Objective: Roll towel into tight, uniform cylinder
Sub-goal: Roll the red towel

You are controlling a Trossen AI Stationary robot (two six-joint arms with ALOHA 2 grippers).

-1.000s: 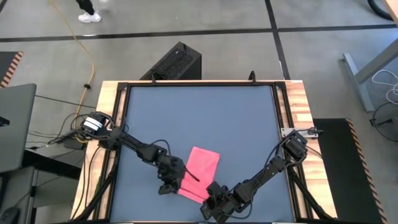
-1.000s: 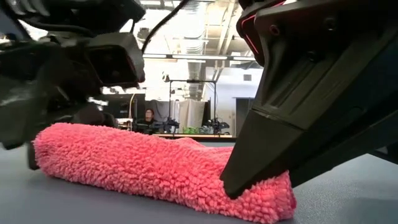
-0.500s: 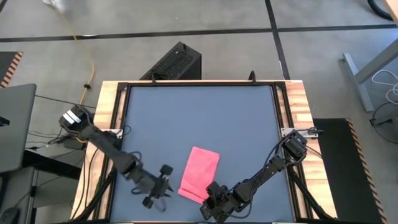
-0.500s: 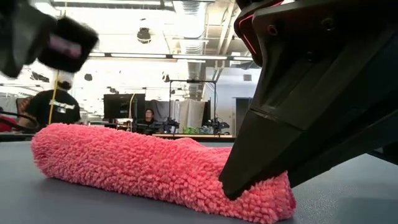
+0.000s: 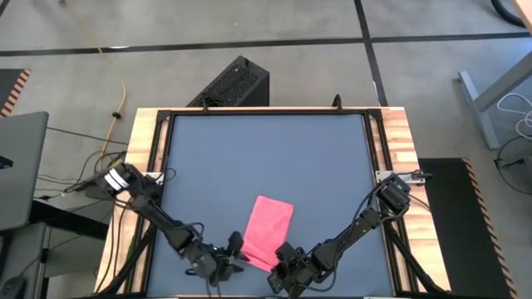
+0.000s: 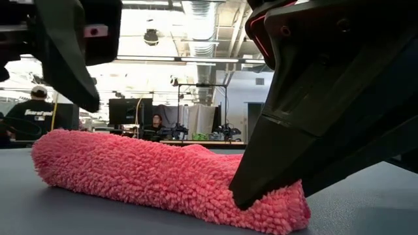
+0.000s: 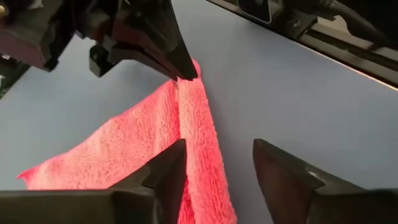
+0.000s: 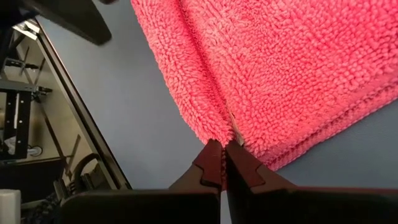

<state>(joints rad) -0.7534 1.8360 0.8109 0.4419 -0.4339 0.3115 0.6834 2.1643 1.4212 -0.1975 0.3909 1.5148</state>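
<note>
Back beside the towel [image 5: 268,230] comes the left gripper [image 5: 235,252], fingers spread wide at its lower-left corner.
Lower centre of the high view: right gripper [image 5: 281,255] pinches the towel's rolled edge closed.

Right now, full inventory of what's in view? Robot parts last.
towel: 1, bright pink, on the tabletop's near middle, its near edge folded over into a thick roll.
tabletop: 1, dark grey, inside a black frame with wooden side rails.
black box: 1, on the floor beyond the table's far edge.
yellow cable: 1, on the floor at far left.
people: at least 2, at desks in the room behind, low view.
left hand: 1, dark, fingers open, low at the towel's near-left corner, holding nothing.
right hand: 1, dark, fingers pinched shut on the towel's near edge.
</note>
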